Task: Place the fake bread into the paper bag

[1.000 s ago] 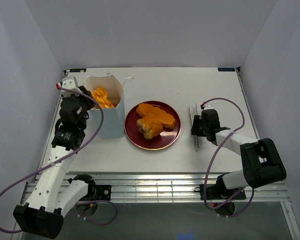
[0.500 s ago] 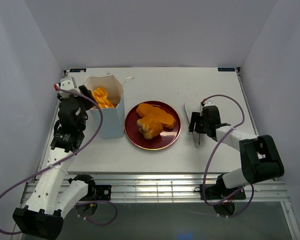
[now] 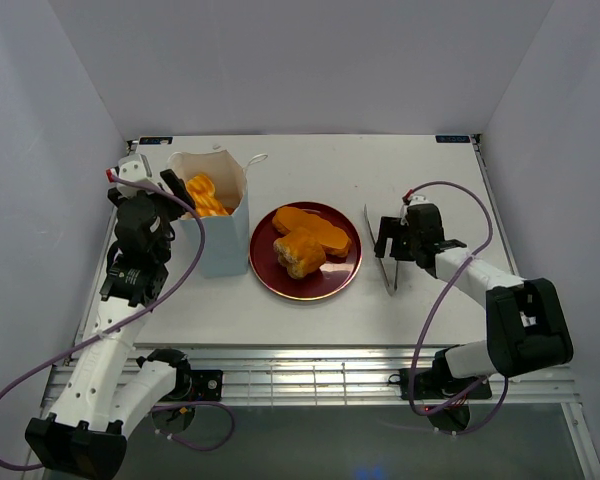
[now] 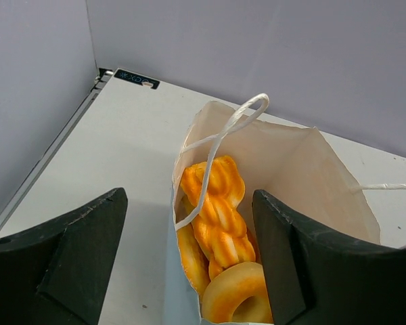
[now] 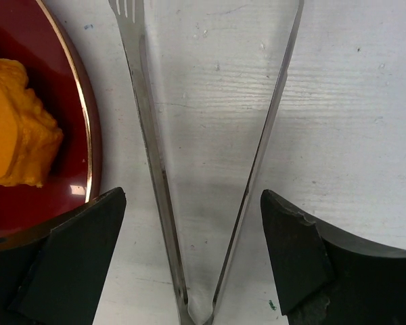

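The light blue paper bag stands upright at the left, with twisted orange fake bread inside. In the left wrist view a twisted piece and a golden ring lie in the bag. My left gripper is open astride the bag's left wall, holding nothing. More fake bread sits on the dark red plate. My right gripper hangs open over metal tongs, its fingers clear of both arms.
The metal tongs lie spread in a V on the table just right of the plate's rim. The bag's cord handle loops over its opening. Grey walls enclose the table on three sides.
Both grippers have opened wide. The right one has let go of the tongs, which now lie spread on the table. The left one has drawn back slightly at the bag's edge.
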You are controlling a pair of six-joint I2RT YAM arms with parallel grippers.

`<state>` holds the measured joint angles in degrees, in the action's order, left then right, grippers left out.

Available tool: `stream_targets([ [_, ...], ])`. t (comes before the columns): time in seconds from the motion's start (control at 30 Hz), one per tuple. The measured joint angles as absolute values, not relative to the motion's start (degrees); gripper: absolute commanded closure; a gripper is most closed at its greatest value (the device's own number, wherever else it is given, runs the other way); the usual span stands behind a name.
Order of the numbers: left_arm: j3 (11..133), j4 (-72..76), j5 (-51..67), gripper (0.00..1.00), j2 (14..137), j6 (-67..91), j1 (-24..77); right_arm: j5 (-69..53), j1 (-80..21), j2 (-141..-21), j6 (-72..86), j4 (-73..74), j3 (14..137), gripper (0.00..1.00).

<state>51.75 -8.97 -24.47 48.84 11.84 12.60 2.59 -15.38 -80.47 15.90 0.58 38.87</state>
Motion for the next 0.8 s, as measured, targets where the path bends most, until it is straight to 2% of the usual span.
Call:
stream_targets([
  [0.23,51.7,-8.8,-25.8,0.08,48.2,11.3,13.3,2.5,-15.4,-74.7,16.0,7.4,43.1,0.09],
  [0.4,51.3,-9.4,-26.1,0.07,45.9,10.8,14.4,3.2,-15.4,-67.6,16.1,10.6,49.8,0.05],
  [0.47,51.2,-11.1,-25.9,0.07,43.4,11.0,14.4,3.8,-15.4,-65.3,16.0,11.2,52.4,0.10],
  [0.6,51.2,-14.7,-24.4,0.07,38.4,12.2,14.4,5.5,-15.6,-61.6,16.0,12.2,56.6,0.10],
  [0.8,50.3,-20.5,-23.1,0.06,32.4,14.0,14.4,10.6,-17.1,-58.0,15.4,13.6,56.2,0.10],
])
